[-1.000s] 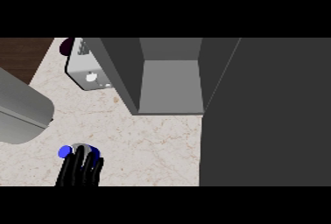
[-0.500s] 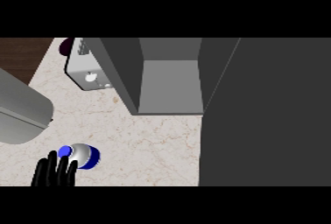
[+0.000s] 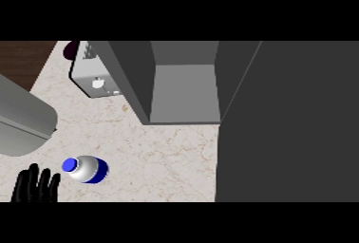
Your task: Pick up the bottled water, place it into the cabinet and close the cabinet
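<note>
While my left hand [image 3: 35, 187] rested with released fingers just beside the bottled water [image 3: 85, 168] on the desk [image 3: 168, 156], the cabinet [image 3: 184, 90] stood open, ready to receive it.

Bottled water [image 3: 85, 169], blue-capped, standing lower left on the marble counter [image 3: 168, 156]. Left hand [image 3: 35, 187] showing at the lower-left edge, fingers straight, just beside the bottle, not touching. Open grey cabinet [image 3: 184, 90] occupying upper centre; its dark door [image 3: 291, 123] filling the right. Toaster-like appliance [image 3: 95, 76] sitting upper left.
</note>
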You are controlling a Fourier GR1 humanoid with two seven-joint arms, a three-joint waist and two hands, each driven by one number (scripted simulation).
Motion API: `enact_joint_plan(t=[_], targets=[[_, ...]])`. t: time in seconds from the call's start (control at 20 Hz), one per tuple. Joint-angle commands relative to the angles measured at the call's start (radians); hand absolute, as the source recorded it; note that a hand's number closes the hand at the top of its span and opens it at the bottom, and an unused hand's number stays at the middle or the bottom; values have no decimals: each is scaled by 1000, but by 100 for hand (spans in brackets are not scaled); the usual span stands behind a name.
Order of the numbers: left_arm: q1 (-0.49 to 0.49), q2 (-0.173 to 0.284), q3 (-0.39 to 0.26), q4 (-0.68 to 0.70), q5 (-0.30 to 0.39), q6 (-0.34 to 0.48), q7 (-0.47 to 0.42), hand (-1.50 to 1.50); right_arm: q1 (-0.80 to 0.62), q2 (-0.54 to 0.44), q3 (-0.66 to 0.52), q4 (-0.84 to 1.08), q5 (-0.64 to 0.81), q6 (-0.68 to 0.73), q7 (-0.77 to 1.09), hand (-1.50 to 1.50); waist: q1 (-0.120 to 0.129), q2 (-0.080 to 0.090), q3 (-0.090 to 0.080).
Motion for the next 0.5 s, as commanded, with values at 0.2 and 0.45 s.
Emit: enact_joint_plan(t=[0.2, 0.45], targets=[[-48, 20, 134, 173, 147, -85, -129, -150, 94, -7, -35, -194, -206, 8, 71, -150, -13, 2, 0], [-59, 29, 292, 291, 330, -186, -245, -150, 119, -6, -47, -186, -202, 29, 45, -150, -8, 3, -1]])
